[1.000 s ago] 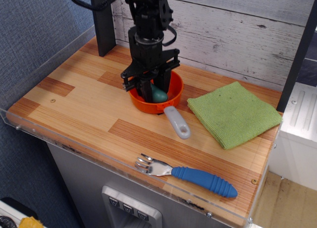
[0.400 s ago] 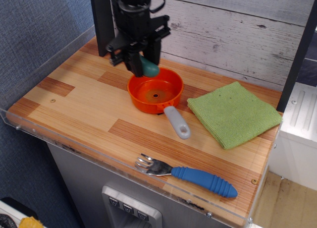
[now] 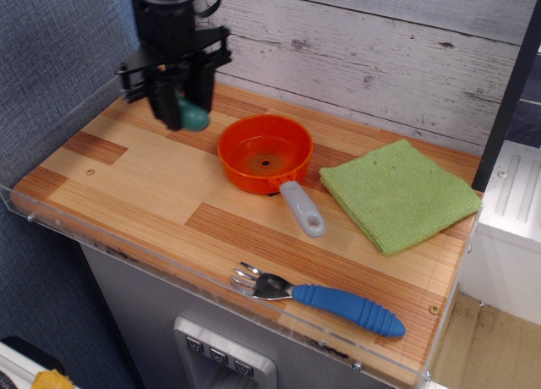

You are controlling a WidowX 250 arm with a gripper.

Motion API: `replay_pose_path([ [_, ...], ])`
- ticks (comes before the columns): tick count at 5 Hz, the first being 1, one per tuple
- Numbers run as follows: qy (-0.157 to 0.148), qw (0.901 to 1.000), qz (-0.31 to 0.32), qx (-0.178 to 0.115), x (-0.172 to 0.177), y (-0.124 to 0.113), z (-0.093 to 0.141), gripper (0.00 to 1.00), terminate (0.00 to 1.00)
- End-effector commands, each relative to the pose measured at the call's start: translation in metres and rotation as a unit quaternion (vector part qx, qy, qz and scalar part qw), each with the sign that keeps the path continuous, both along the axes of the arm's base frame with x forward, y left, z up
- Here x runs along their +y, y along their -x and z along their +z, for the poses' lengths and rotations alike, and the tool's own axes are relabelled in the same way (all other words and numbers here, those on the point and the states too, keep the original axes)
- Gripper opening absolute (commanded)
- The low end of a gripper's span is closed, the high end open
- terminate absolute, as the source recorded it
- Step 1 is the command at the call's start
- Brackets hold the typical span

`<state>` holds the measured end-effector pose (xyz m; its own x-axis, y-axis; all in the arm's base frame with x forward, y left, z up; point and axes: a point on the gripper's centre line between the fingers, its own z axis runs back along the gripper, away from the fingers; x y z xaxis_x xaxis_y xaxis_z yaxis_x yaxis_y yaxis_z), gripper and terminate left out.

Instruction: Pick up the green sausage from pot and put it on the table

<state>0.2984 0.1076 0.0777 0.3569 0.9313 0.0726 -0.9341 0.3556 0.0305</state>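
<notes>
Teal-green and smooth, the small plastic toy sausage (image 3: 193, 114) was clamped between the fingers of the black claw (image 3: 180, 112), with one rounded end poking out at the right side of the fingers. You had it up in the air over the far left part of the light wooden plank-patterned table (image 3: 144, 186), not touching the wood. The round orange plastic pot (image 3: 265, 153), with its short grey handle pointing toward the near right, sat to the right of the claw and held nothing. The sausage hung directly in the grip, so the drop point was the bare wood straight below; your coming move looked to be a plain descent and release. Its long axis could not be told for sure, since the fingers hid most of it. A folded light green cloth (image 3: 398, 194) lay well to the right, and a metal fork with a ribbed blue handle (image 3: 325, 298) lay near the front edge.
</notes>
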Motion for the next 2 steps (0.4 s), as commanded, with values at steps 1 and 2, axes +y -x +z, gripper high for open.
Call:
replay_pose_path([
  [1, -0.061, 0.9918, -0.100, 0.052, 0.035, 0.009, -0.004, 0.00, 0.00],
  [2, -0.071, 0.9830, -0.160, 0.057, 0.045, 0.015, -0.019, 0.00, 0.00],
])
